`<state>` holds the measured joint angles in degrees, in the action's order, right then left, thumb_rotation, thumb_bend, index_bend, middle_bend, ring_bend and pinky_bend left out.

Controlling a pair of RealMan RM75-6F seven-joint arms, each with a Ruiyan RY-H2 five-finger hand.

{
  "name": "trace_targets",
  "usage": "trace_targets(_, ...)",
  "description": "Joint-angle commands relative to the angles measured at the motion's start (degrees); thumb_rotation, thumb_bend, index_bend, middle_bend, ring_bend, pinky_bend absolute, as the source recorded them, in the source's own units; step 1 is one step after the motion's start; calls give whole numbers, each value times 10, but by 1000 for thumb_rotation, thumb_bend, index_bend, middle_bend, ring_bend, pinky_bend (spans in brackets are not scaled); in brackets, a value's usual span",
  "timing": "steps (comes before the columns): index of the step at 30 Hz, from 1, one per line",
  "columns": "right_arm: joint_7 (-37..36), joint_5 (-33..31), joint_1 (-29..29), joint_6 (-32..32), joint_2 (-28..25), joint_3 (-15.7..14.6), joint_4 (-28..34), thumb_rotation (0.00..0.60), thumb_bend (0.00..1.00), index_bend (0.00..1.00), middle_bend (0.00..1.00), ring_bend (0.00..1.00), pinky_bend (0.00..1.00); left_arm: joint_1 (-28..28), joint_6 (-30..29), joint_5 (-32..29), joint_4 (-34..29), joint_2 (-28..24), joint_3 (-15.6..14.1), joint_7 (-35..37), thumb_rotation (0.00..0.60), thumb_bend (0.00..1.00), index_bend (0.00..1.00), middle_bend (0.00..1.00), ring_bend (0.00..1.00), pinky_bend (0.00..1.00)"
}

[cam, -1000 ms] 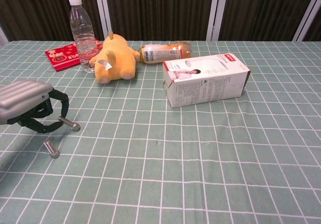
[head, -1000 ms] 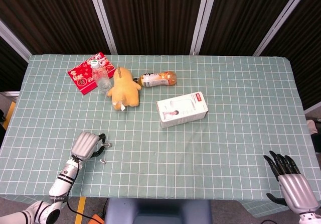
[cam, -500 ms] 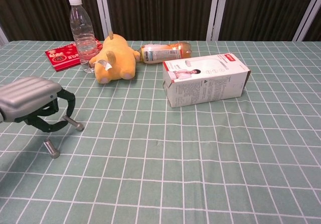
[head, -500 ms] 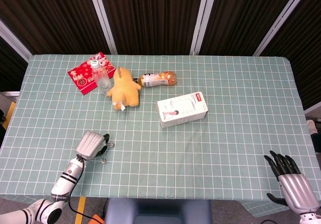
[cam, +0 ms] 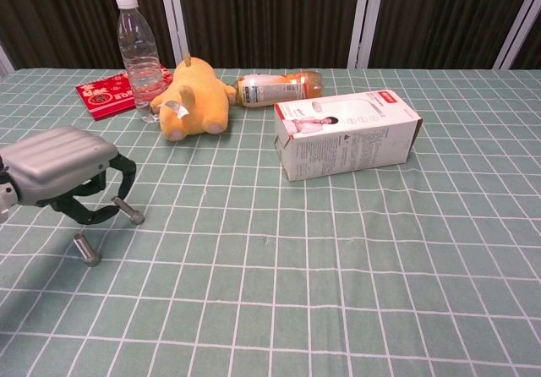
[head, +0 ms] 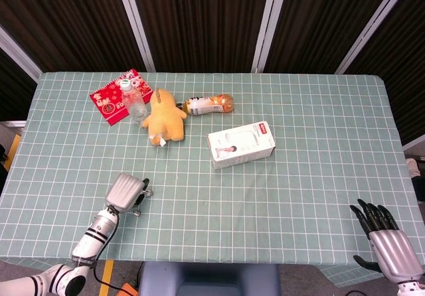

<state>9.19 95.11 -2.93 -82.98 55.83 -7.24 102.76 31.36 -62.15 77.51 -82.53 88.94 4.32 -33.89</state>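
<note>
The left hand [cam: 63, 170] is pinching a bolt [cam: 128, 210] in its curled fingers, near the table's [cam: 355, 250] front left corner. A second bolt [cam: 86, 248] is standing on its head on the table just below it. The right hand [head: 388, 239], fingers spread, is holding nothing at the front right corner.

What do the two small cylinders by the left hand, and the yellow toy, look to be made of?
Both bolts look like bare metal: grey, dully shiny. The left hand holds one in dark fingers. The yellow toy looks like plush fabric: matte, soft-edged.
</note>
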Motion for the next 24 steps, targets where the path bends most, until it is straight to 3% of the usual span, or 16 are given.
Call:
trace_targets(1, -1, 1, -1, -1, -1, 0, 0, 600, 156, 0, 0, 0, 0, 3, 2, -6, -5, 0, 1, -8, 600, 388, 504, 1000, 1000, 1000)
trace_targets(13, -3, 1, -1, -1, -2, 0, 1, 600, 156, 0, 0, 0, 0, 10, 2, -19, -14, 3, -1, -29, 600, 387, 466, 1000, 1000, 1000)
trace_targets(20, -2, 3, -1, -2, -1, 0, 1, 600, 156, 0, 0, 0, 0, 7, -12, -11, -30, -9, -5, -25, 600, 387, 322, 1000, 1000, 1000)
trace_targets(24, -2, 3, -2, -3, -2, -1, 1, 600, 156, 0, 0, 0, 0, -12, -51, 25, -81, -49, -22, -13, 600, 386, 211, 981, 992, 1000)
